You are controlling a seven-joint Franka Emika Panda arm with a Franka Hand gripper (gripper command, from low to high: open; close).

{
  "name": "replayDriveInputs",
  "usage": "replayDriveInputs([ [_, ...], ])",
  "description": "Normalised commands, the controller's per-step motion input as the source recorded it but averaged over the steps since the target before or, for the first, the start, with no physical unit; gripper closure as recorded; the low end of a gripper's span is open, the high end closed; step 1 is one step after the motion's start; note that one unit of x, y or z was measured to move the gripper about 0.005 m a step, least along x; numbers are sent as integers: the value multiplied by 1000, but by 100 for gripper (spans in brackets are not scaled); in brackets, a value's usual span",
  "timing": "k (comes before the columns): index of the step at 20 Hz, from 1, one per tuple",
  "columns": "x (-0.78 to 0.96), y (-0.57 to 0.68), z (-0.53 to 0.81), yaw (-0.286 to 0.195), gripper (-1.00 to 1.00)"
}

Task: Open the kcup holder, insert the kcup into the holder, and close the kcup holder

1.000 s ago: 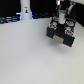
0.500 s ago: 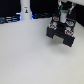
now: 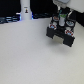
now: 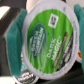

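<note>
The black kcup holder (image 3: 61, 34) stands at the far right of the exterior view, with pale patches showing on its top. My gripper (image 3: 62, 19) hangs right above it. The wrist view is filled by the kcup (image 4: 47, 37), its green printed lid facing the camera, squeezed between my two teal fingers (image 4: 16, 37). My gripper is shut on the kcup. In the exterior view the kcup is only a small green-and-white spot (image 3: 62, 21) between the fingertips. I cannot tell whether the holder's drawer is open.
A tall white bottle-like object (image 3: 25, 10) stands at the back, toward the exterior view's left, against a dark backdrop with a blue light. The white tabletop (image 3: 30, 55) stretches in front. A white lid (image 4: 26, 76) peeks out beneath the held kcup.
Hardly anything differs; my gripper stays over the holder with the kcup in it, perhaps slightly lower.
</note>
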Motion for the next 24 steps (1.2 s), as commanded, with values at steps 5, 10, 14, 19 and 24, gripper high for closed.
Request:
replayDriveInputs([
  [5, 30, -20, -172, -5, 100],
  [10, 19, -10, -189, -1, 100],
  [14, -11, -53, 104, 0, 100],
  [19, 119, -154, 395, -61, 100],
  [24, 25, -66, 2, -26, 100],
])
